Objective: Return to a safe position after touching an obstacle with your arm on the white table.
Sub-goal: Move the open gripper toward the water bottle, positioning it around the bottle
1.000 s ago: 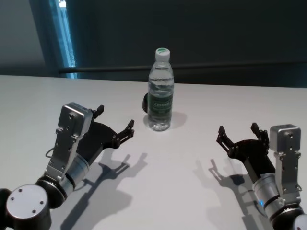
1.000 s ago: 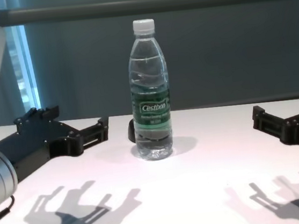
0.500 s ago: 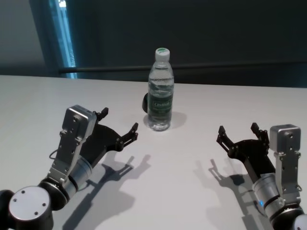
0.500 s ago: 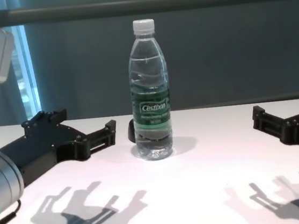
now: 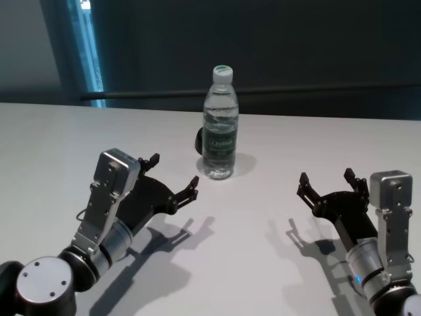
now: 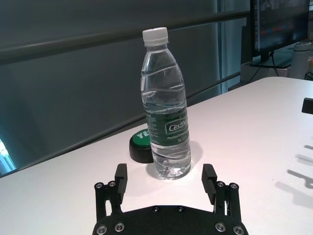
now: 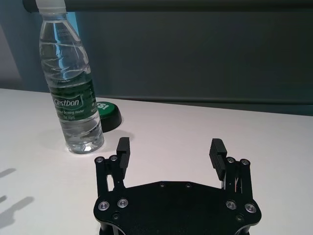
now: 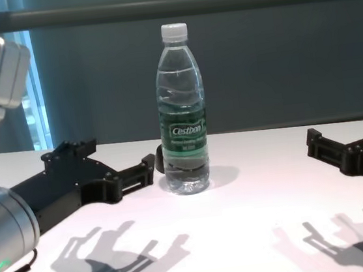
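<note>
Left claw [image 5: 172, 179] spread wide, empty; tall clear plastic water bottle with white cap [image 5: 219, 125] just ahead, untouched. Fast contact could topple it. Right claw [image 5: 323, 184] released, idle.

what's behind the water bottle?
A low black round object with a green top sits on the white table just behind the water bottle, to the robot's left of it. Partial white lettering shows on its top; the bottle covers the rest.
</note>
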